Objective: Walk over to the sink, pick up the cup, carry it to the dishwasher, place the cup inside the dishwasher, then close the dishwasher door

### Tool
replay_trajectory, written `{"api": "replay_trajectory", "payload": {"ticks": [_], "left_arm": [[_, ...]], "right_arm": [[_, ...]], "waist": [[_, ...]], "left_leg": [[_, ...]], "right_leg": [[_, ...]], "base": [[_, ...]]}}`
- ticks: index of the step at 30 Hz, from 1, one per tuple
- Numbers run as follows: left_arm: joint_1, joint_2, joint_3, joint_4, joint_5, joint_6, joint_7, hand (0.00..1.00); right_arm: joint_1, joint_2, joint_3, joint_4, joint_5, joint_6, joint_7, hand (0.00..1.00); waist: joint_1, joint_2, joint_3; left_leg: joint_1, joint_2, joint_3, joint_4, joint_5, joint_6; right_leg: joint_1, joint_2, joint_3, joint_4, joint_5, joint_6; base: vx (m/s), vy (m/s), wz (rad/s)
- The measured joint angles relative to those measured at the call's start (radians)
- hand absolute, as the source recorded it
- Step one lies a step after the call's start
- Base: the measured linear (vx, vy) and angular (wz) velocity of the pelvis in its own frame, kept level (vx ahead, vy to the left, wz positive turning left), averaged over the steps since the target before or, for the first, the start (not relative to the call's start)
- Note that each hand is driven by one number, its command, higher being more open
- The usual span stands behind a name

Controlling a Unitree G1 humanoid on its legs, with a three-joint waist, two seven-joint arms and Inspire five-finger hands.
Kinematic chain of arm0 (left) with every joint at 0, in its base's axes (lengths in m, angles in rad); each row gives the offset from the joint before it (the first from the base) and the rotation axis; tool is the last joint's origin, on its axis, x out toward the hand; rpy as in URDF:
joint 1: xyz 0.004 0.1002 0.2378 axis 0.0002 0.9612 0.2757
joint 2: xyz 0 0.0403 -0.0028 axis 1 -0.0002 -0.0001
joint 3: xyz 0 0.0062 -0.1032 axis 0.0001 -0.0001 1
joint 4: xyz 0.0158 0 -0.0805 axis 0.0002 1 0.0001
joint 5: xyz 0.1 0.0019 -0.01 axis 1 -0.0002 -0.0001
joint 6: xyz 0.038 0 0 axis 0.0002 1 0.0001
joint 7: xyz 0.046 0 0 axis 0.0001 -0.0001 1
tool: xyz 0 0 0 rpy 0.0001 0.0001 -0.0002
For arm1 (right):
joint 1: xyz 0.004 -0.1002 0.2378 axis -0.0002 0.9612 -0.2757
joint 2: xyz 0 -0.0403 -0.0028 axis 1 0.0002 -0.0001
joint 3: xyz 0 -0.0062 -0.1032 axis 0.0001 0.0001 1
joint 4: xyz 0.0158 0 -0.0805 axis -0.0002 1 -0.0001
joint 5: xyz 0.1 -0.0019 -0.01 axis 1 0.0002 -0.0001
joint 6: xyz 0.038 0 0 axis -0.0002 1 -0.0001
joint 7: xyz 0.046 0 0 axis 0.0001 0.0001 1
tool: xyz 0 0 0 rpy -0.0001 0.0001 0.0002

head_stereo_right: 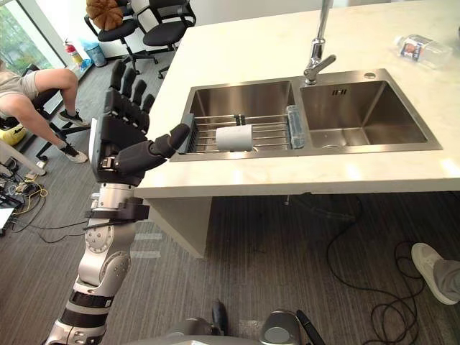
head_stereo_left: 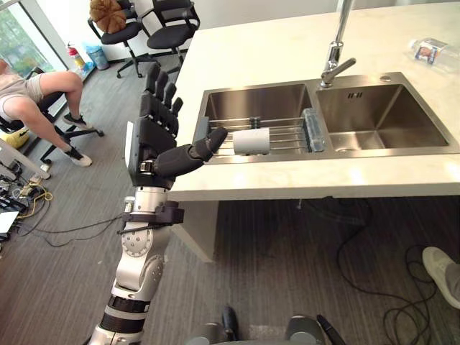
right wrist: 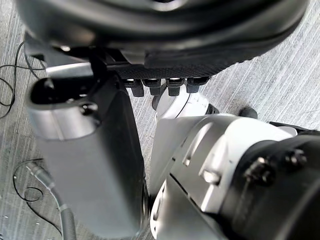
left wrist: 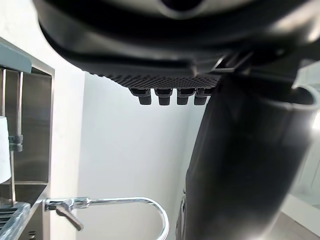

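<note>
Bottle (head_stereo_left: 433, 50), office chairs (head_stereo_left: 169, 27), seated person (head_stereo_left: 34, 95)

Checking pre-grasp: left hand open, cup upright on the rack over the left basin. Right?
No: the cup lies on its side, as the left eye view shows. It is on the rack over the left basin, and the left hand is open.

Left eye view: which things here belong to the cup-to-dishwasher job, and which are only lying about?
For the job: the cup, on its side on the wire rack over the sink; the left hand, open, beside the rack.
Lying about: water bottle, office chairs, seated person.
</note>
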Motion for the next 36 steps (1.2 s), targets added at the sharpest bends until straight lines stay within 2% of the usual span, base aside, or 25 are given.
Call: {"api": "replay_trajectory", "payload": {"ticks": [8, 15, 17, 22, 23, 29, 33, 35, 36], "left_arm": [[-0.003, -0.001, -0.031, 0.002, 0.005, 0.063, 0.009, 1.00], [-0.040, 0.007, -0.031, 0.051, 0.162, 0.097, 0.029, 1.00], [-0.068, 0.037, -0.049, 0.078, 0.244, 0.098, 0.065, 1.00], [-0.147, 0.066, -0.072, 0.117, 0.246, 0.115, 0.126, 1.00], [-0.143, 0.073, -0.047, 0.236, 0.216, 0.108, 0.221, 1.00], [-0.135, 0.072, -0.047, 0.236, 0.210, 0.105, 0.219, 1.00], [-0.102, 0.029, -0.007, 0.235, 0.177, 0.098, 0.197, 1.00], [-0.102, -0.003, 0.039, 0.224, 0.164, 0.094, 0.178, 1.00], [-0.102, -0.003, 0.054, 0.197, 0.151, 0.094, 0.166, 1.00]], "right_arm": [[-0.039, 0.012, -0.001, 0.014, -0.082, -0.028, 0.004, 1.00], [-0.038, 0.008, 0.033, 0.014, -0.081, -0.027, -0.013, 1.00], [-0.037, 0.009, 0.033, 0.014, -0.078, -0.024, -0.019, 1.00], [-0.023, 0.013, 0.035, 0.015, -0.005, -0.026, -0.014, 1.00], [0.019, -0.012, 0.268, -0.049, 0.110, -0.125, 0.043, 1.00], [0.018, -0.012, 0.267, -0.049, 0.110, -0.126, 0.043, 1.00], [0.021, -0.007, 0.241, -0.047, 0.105, -0.132, 0.057, 1.00], [0.021, 0.003, 0.195, -0.046, 0.108, -0.138, 0.064, 1.00], [0.024, 0.008, 0.162, -0.046, 0.122, -0.143, 0.066, 1.00]], "waist": [[0.002, 0.002, -0.007], [0.000, 0.003, -0.009], [-0.001, 0.003, -0.011], [-0.012, 0.002, -0.015], [-0.033, -0.039, -0.036], [-0.033, -0.038, -0.036], [-0.030, -0.037, -0.036], [-0.028, -0.036, -0.033], [-0.028, -0.048, -0.026]], "left_leg": [[0.000, 0.020, -0.010, -0.018, -0.004, -0.007], [0.000, 0.026, 0.000, -0.024, -0.004, -0.007], [0.002, 0.030, 0.010, -0.024, -0.004, -0.007], [0.014, 0.039, 0.023, -0.024, -0.004, -0.007], [0.045, 0.068, 0.050, -0.069, 0.008, -0.031], [0.047, 0.067, 0.050, -0.069, 0.007, -0.032], [0.053, 0.066, 0.051, -0.071, 0.001, -0.035], [0.069, 0.054, 0.058, -0.070, -0.012, -0.027], [0.100, 0.027, 0.060, -0.071, -0.025, -0.015]], "right_leg": [[0.045, 0.033, -0.027, -0.107, 0.035, 0.002], [0.066, 0.049, -0.023, -0.180, 0.078, 0.004], [0.070, 0.053, -0.014, -0.198, 0.091, 0.004], [0.085, 0.064, -0.002, -0.226, 0.109, 0.002], [0.170, 0.123, 0.010, -0.428, 0.217, -0.006], [0.172, 0.122, 0.010, -0.428, 0.217, -0.006], [0.172, 0.115, 0.009, -0.411, 0.203, -0.009], [0.115, 0.089, 0.013, -0.260, 0.104, -0.013], [0.084, 0.040, 0.011, -0.122, 0.030, -0.019]], "base": [[0.08, -0.023, 0.04], [0.01, 0.014, -0.05], [-0.02, 0.021, -0.13], [-0.02, 0.011, -0.09], [-0.01, -0.001, -0.03], [0.00, 0.000, 0.00], [0.00, 0.000, 0.00], [0.01, 0.027, 0.00], [0.05, 0.064, 0.09]]}}
